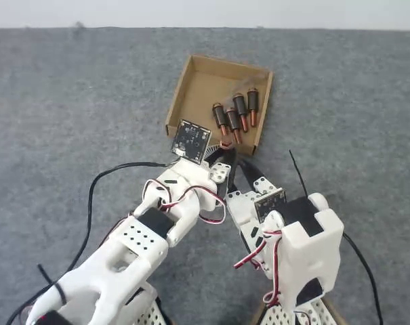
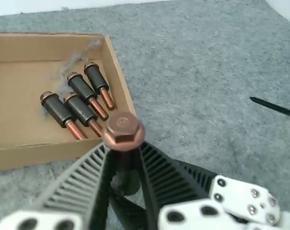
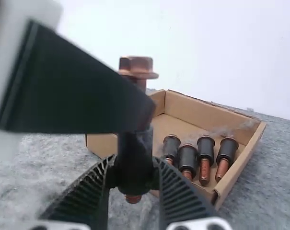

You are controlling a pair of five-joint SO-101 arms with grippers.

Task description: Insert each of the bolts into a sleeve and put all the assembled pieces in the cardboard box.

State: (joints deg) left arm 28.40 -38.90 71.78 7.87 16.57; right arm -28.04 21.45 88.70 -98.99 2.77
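This looks like a robotics lab bench. An open brown cardboard box (image 1: 201, 91) sits on a bench covered in coarse grey felt-like matting (image 1: 69, 101), and a plain white wall (image 1: 191, 12) runs beyond the box's far side. On the near side of the box stand a white plastic robot arm (image 1: 133, 247) and a second white arm (image 1: 310, 247). Both have perforated shells, and their red, white and black wiring (image 1: 208, 203) loops in the open. A bare square circuit board (image 1: 191, 141) rides on one arm, just beside the box's near corner. A thin black cable (image 1: 89, 203) trails over the matting, well apart from the box. Inside the box lie four copper-coloured bolts (image 1: 235, 115) in black sleeves (image 1: 238, 103), plain hardware parts.
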